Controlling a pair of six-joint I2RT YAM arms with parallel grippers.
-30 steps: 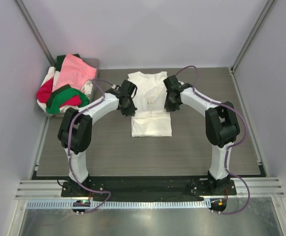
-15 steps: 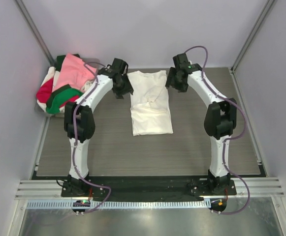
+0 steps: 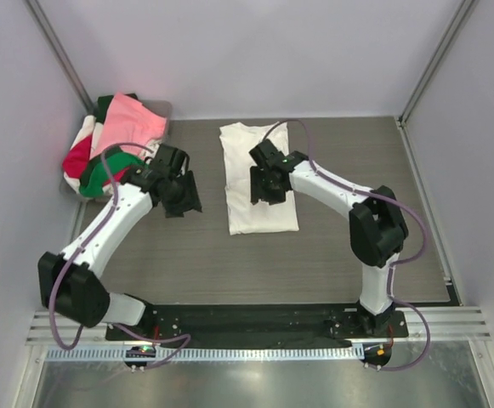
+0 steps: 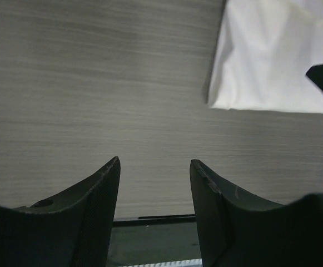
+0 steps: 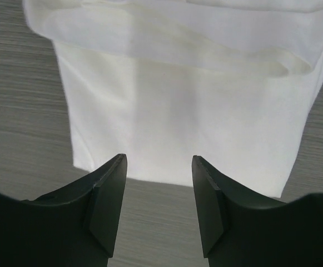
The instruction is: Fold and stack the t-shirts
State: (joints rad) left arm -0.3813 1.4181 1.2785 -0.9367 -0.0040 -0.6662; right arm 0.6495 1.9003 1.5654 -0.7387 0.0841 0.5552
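The right arm's [image 3: 332, 183] jaws stand partly open and empty, and the folded white t-shirt [image 5: 178, 111] lies flat on the worktop [image 3: 332, 255] directly ahead of them and beneath. The left arm's [image 3: 115, 217] jaws are likewise parted with nothing between them, over bare worktop. The shirt's near corner sits ahead of them to their right, apart. A heap of pink, red and green t-shirts [image 3: 115, 149] lies beyond them to the left.

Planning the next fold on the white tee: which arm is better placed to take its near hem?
Probably right. The right claw, open, hangs over the white t-shirt, near its hem. The left claw, open, is over the table beside it, with only the shirt's corner in its wrist view.
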